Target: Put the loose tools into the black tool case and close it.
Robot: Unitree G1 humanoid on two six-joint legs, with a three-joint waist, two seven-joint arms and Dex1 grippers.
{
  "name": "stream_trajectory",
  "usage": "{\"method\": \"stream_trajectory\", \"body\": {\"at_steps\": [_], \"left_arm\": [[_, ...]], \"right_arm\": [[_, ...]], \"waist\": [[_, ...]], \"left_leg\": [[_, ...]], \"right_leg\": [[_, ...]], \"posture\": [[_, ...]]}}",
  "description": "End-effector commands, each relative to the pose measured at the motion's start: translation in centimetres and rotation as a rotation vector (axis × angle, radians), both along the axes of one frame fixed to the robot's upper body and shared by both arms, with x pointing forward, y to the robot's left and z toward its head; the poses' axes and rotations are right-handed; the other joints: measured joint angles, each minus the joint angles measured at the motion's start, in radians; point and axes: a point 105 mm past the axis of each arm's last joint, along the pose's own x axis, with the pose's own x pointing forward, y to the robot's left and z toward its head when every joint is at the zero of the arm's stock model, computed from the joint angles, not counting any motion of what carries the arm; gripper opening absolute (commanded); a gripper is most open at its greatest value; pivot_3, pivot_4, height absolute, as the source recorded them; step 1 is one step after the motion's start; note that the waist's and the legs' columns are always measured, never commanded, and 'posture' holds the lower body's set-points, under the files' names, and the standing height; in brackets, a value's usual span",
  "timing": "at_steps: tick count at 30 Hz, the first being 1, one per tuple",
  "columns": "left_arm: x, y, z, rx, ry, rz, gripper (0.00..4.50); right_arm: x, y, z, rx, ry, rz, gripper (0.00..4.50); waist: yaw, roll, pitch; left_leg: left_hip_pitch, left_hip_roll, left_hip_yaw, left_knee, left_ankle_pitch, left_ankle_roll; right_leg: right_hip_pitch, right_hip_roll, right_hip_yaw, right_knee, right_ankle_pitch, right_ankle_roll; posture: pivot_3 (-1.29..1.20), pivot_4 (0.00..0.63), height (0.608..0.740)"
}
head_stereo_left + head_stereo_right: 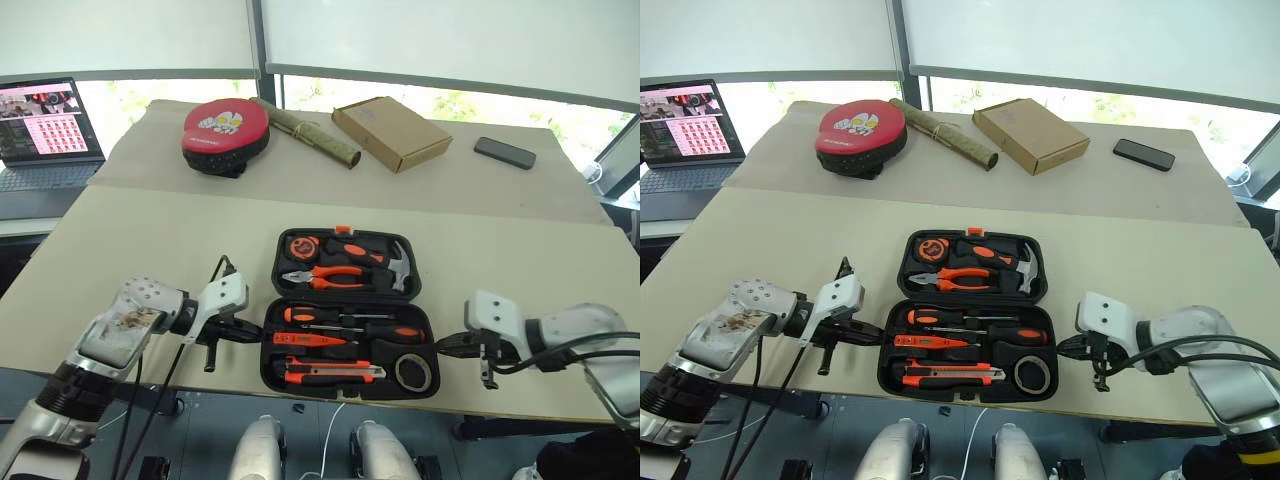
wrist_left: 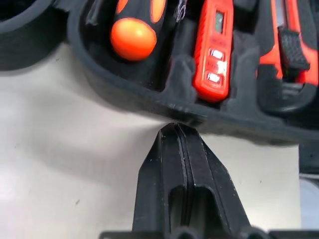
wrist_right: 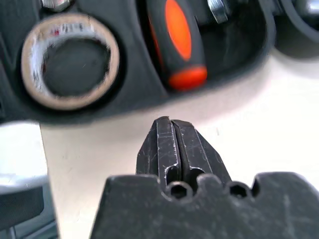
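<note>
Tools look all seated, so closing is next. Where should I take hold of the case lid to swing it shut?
Take the lid at its left and right side edges near the hinge, one pincer coming in from each side. It lies flat open with the hinge along the middle of the case. Both pincers are shut and would need opening.

A beige counter stood before wide windows with white roller blinds drawn most of the way down. Daylight and greenery showed under them. An open laptop sat on a side desk at left.
</note>
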Motion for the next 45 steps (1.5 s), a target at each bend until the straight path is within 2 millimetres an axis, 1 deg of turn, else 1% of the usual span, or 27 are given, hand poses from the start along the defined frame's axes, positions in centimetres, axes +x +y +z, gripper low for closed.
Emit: {"method": "stream_trajectory", "body": {"at_steps": [1, 2, 4, 6, 7, 8, 9, 11, 12, 14, 16, 21, 22, 23, 24, 25, 28, 29, 30, 31, 33, 34, 35, 38, 40, 42, 45], "left_arm": [[1.2, 3.1, 1.2, -0.042, 0.039, 0.174, 0.78], [1.5, 3.6, 1.5, -0.058, 0.051, 0.211, 1.16], [3.6, 3.5, 3.5, -0.183, 0.114, 0.365, 1.94], [4.7, 2.5, 5.0, -0.277, 0.186, 0.427, 2.52], [4.9, 1.9, 5.4, -0.302, 0.207, 0.429, 2.93], [5.0, 1.5, 5.6, -0.316, 0.22, 0.431, 3.16], [5.4, 1.0, 5.9, -0.338, 0.24, 0.445, 3.55], [7.0, -0.3, 6.1, -0.374, 0.301, 0.528, 4.41], [7.7, -0.9, 6.0, -0.376, 0.33, 0.572, 4.5], [8.6, -1.5, 5.7, -0.368, 0.369, 0.627, 4.5], [9.1, -2.0, 5.7, -0.37, 0.374, 0.638, 4.5], [9.9, -2.3, 4.7, -0.328, 0.372, 0.681, 4.5], [9.8, -2.4, 4.4, -0.319, 0.371, 0.676, 3.99], [9.7, -2.5, 4.2, -0.312, 0.374, 0.672, 3.81], [9.6, -2.6, 4.0, -0.31, 0.377, 0.666, 3.44], [9.4, -2.7, 3.9, -0.308, 0.379, 0.662, 3.02], [9.2, -3.0, 3.6, -0.301, 0.385, 0.657, 1.97], [9.1, -3.1, 3.4, -0.293, 0.388, 0.654, 1.52], [8.9, -3.2, 3.2, -0.287, 0.396, 0.65, 1.33], [8.6, -3.3, 3.1, -0.28, 0.401, 0.643, 0.85], [8.3, -3.4, 2.9, -0.274, 0.41, 0.638, 0.17], [8.2, -3.4, 2.8, -0.273, 0.411, 0.639, 0.0], [8.2, -3.5, 2.9, -0.28, 0.411, 0.639, 0.0], [8.2, -3.7, 3.5, -0.323, 0.409, 0.633, 0.0], [8.2, -4.2, 4.6, -0.392, 0.365, 0.594, 0.0], [8.5, -4.5, 5.9, -0.458, 0.269, 0.556, 0.0], [9.0, -4.7, 8.2, -0.543, 0.049, 0.517, 0.0]], "right_arm": [[1.4, -2.2, 3.0, 0.077, -0.076, -0.154, 0.82], [1.6, -2.4, 3.4, 0.102, -0.083, -0.184, 1.14], [3.4, -2.4, 5.2, 0.28, -0.064, -0.33, 1.91], [4.5, -1.4, 6.3, 0.429, -0.001, -0.401, 2.46], [4.9, -0.8, 6.7, 0.473, 0.019, -0.41, 2.86], [5.2, -0.4, 7.0, 0.498, 0.034, -0.417, 3.08], [5.7, 0.1, 7.2, 0.529, 0.053, -0.437, 3.49], [7.2, 1.4, 7.3, 0.591, 0.107, -0.474, 4.3], [7.9, 2.0, 7.1, 0.594, 0.122, -0.493, 4.49], [9.1, 2.5, 6.5, 0.58, 0.146, -0.544, 4.49], [9.9, 2.7, 5.9, 0.567, 0.167, -0.581, 4.49], [10.5, 3.0, 4.3, 0.507, 0.194, -0.605, 4.49], [10.6, 2.8, 3.9, 0.502, 0.202, -0.621, 4.5], [10.7, 2.7, 3.6, 0.494, 0.203, -0.631, 3.98], [10.7, 2.7, 3.4, 0.494, 0.206, -0.636, 3.76], [10.7, 2.8, 3.2, 0.495, 0.21, -0.634, 3.43], [10.8, 3.1, 3.1, 0.502, 0.215, -0.632, 2.43], [10.8, 3.2, 3.0, 0.508, 0.219, -0.634, 1.99], [10.8, 3.3, 3.0, 0.514, 0.222, -0.634, 1.75], [10.8, 3.4, 3.1, 0.517, 0.222, -0.631, 1.29], [10.7, 3.6, 3.2, 0.524, 0.222, -0.626, 0.61], [10.7, 3.6, 3.2, 0.529, 0.222, -0.626, 0.33], [10.6, 3.6, 3.3, 0.538, 0.224, -0.629, 0.04], [10.5, 3.6, 3.8, 0.569, 0.219, -0.625, 0.04], [10.4, 3.7, 4.8, 0.605, 0.18, -0.604, 0.04], [10.4, 3.7, 5.8, 0.638, 0.129, -0.594, 0.04], [10.5, 3.2, 7.6, 0.694, 0.007, -0.597, 0.04]], "waist": [[-0.004, 0.0, 0.0], [-0.005, 0.0, 0.0], [-0.006, -0.001, 0.0], [-0.008, -0.004, 0.002], [-0.008, -0.004, 0.002], [-0.007, -0.004, 0.002], [-0.008, -0.004, 0.002], [-0.008, -0.004, 0.002], [-0.007, -0.004, 0.002], [-0.007, -0.004, 0.002], [-0.011, -0.004, 0.002], [-0.021, -0.004, 0.002], [-0.021, -0.004, 0.002], [-0.021, -0.004, 0.002], [-0.021, -0.004, 0.002], [-0.021, -0.004, 0.002], [-0.021, -0.004, 0.002], [-0.021, -0.004, 0.002], [-0.021, -0.004, 0.002], [-0.019, -0.004, 0.001], [-0.019, -0.004, 0.001], [-0.019, -0.004, 0.001], [-0.019, -0.004, 0.001], [-0.019, -0.004, 0.001], [-0.02, -0.004, 0.001], [-0.018, -0.004, 0.001], [-0.014, -0.003, 0.001]], "left_leg": [[0.001, 0.0, 0.0, 0.0, 0.0, 0.0], [0.001, 0.0, 0.0, 0.0, 0.0, 0.0], [0.001, 0.0, 0.0, 0.0, 0.0, 0.0], [0.001, 0.001, -0.001, 0.001, 0.001, 0.0], [0.001, 0.001, -0.001, 0.001, 0.002, 0.0], [0.001, 0.001, -0.002, 0.002, 0.002, 0.0], [0.001, 0.0, -0.002, 0.001, 0.002, 0.0], [0.001, 0.0, -0.002, 0.0, 0.002, 0.001], [0.0, -0.001, -0.002, 0.0, 0.002, 0.001], [-0.001, -0.001, -0.002, 0.001, 0.002, 0.001], [-0.002, -0.001, -0.002, 0.0, 0.002, 0.001], [-0.002, -0.001, -0.002, -0.002, 0.002, 0.001], [-0.002, -0.001, -0.002, -0.002, 0.002, 0.001], [-0.002, -0.001, -0.002, -0.002, 0.002, 0.001], [-0.002, -0.001, -0.002, -0.002, 0.002, 0.001], [-0.002, -0.001, -0.002, -0.002, 0.002, 0.001], [-0.002, -0.001, -0.002, -0.002, 0.002, 0.001], [-0.002, -0.001, -0.002, -0.002, 0.002, 0.001], [-0.002, -0.001, -0.002, -0.002, 0.002, 0.001], [-0.002, -0.001, -0.002, -0.002, 0.002, 0.001], [-0.001, -0.002, -0.002, -0.002, 0.002, 0.001], [-0.001, -0.002, -0.002, -0.001, 0.002, 0.001], [-0.001, -0.002, -0.002, -0.001, 0.002, 0.001], [-0.001, -0.002, -0.003, -0.001, 0.002, 0.001], [-0.001, -0.003, -0.003, -0.001, 0.002, 0.001], [-0.001, -0.003, -0.002, -0.002, 0.002, 0.001], [-0.002, -0.004, -0.003, -0.002, 0.002, 0.001]], "right_leg": [[0.0, 0.0, 0.0, 0.0, 0.0, 0.0], [0.0, 0.0, 0.0, 0.0, 0.0, 0.0], [0.0, 0.0, 0.0, 0.001, 0.0, 0.0], [0.001, 0.001, 0.0, 0.001, 0.001, 0.0], [0.001, 0.001, 0.0, 0.001, 0.002, 0.0], [0.001, 0.001, -0.001, 0.001, 0.002, 0.0], [0.002, 0.001, -0.001, 0.001, 0.002, 0.0], [0.002, 0.001, -0.001, 0.0, 0.002, 0.0], [0.001, 0.001, -0.001, 0.0, 0.002, 0.0], [0.001, 0.001, -0.001, 0.001, 0.002, 0.0], [0.0, 0.001, -0.001, 0.001, 0.002, 0.0], [-0.001, 0.0, -0.001, 0.001, 0.002, 0.0], [-0.001, 0.0, -0.001, 0.001, 0.002, 0.0], [-0.001, 0.0, -0.001, 0.001, 0.002, 0.0], [-0.001, 0.0, -0.001, 0.001, 0.002, 0.0], [-0.001, 0.0, -0.001, 0.001, 0.002, 0.0], [-0.001, 0.0, -0.001, 0.001, 0.002, 0.0], [-0.001, 0.0, -0.001, 0.001, 0.002, 0.0], [-0.001, 0.0, -0.001, 0.001, 0.002, 0.0], [0.0, 0.0, -0.001, 0.001, 0.002, 0.0], [0.0, -0.001, -0.001, 0.001, 0.002, 0.0], [0.001, -0.001, -0.001, 0.001, 0.002, 0.001], [0.001, -0.001, -0.001, 0.001, 0.002, 0.001], [0.001, -0.001, -0.001, 0.001, 0.002, 0.001], [0.001, -0.001, -0.001, 0.001, 0.002, 0.001], [0.0, -0.002, -0.001, 0.001, 0.002, 0.001], [0.0, -0.003, -0.001, 0.0, 0.002, 0.001]], "posture": [[0.0, 0.15, 0.74], [0.0, 0.15, 0.74], [0.0, 0.15, 0.74], [0.0, 0.15, 0.74], [0.0, 0.15, 0.74], [0.0, 0.15, 0.74], [0.0, 0.15, 0.74], [0.0, 0.15, 0.74], [0.0, 0.15, 0.74], [0.0, 0.15, 0.74], [0.0, 0.15, 0.74], [0.0, 0.15, 0.74], [0.0, 0.15, 0.74], [0.0, 0.15, 0.74], [0.0, 0.15, 0.74], [0.0, 0.15, 0.74], [0.0, 0.15, 0.74], [0.0, 0.15, 0.74], [0.0, 0.15, 0.74], [0.0, 0.15, 0.74], [0.0, 0.15, 0.74], [0.0, 0.15, 0.74], [0.0, 0.15, 0.74], [0.0, 0.15, 0.74], [0.0, 0.15, 0.74], [0.0, 0.15, 0.74], [0.0, 0.15, 0.74]]}}
